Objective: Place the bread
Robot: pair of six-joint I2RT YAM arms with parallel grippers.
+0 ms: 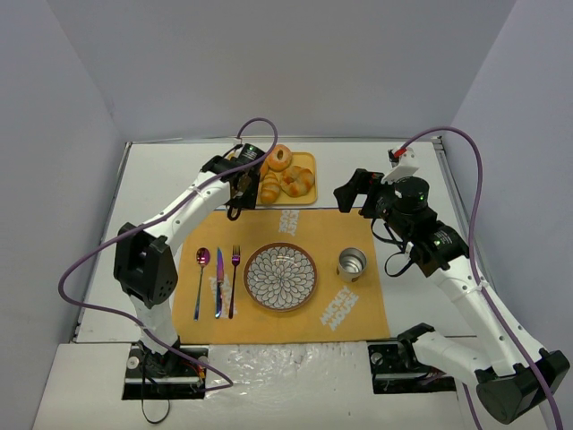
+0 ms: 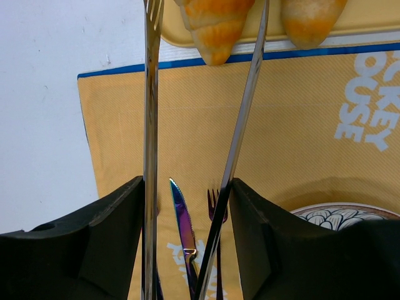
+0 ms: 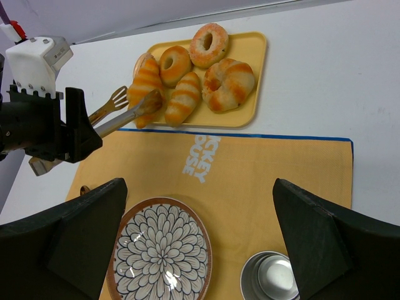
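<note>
Nearest the arm bases, one orange mat [image 1: 363,309] lies on the white surface [image 1: 157,184]. On the mat, at the left, are one spoon [image 1: 203,267], one knife [image 1: 218,285] and one fork [image 1: 235,276], side by side. One patterned plate [image 1: 280,277] sits in the middle and one metal cup [image 1: 352,264] to its right.

Above the mat's far right part, the right gripper [image 3: 200,244] stands wide open and holds nothing.

At the mat's far left edge, the left gripper [image 1: 239,195] is closed part-way on one pair of metal tongs [image 2: 240,112], with one arm against each finger.

Just beyond the mat lies one yellow tray [image 3: 253,75]. The bread [image 2: 215,22] lies on its left half. It is two long, golden-brown rolls with ridged crusts striped pale and orange, tapering at the ends.

The first roll [image 3: 145,87] lies between the tong arms. One tip is at its inner side and the other stands apart at its outer side. The second roll [image 3: 183,99] lies just beside it.

Also on the tray are two rings, one pinkish [image 3: 209,45] and one tan [image 3: 174,64], and one knotted bun [image 3: 229,82].
</note>
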